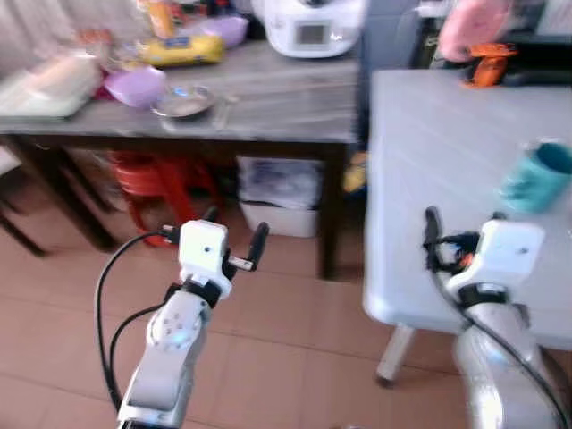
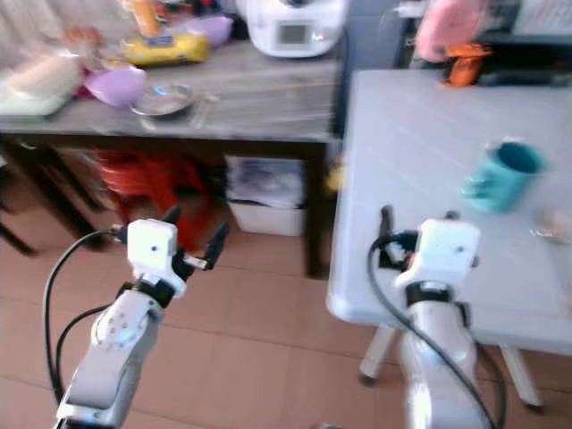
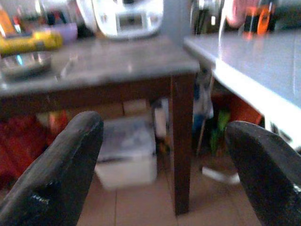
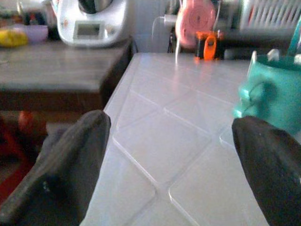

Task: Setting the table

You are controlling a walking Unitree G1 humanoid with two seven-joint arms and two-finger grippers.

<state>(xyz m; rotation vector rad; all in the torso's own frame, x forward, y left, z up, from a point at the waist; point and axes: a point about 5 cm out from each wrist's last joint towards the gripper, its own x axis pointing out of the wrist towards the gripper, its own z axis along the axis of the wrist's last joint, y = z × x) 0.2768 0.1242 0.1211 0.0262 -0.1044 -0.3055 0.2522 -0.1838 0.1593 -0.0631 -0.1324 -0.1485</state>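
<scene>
On the white counter [image 1: 429,152] stands a teal mug [image 1: 538,176]; right gripper [image 4: 171,155] over its near edge and left gripper [image 1: 234,239] both have jaws apart.

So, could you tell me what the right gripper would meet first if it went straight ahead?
Probably nothing at first: the right gripper, jaws open, points along the bare white table. The teal mug sits off to one side; depth is unclear.

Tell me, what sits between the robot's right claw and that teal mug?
Nothing: bare white table runs from the open right claw to the teal mug, clearest in the right wrist view.
</scene>
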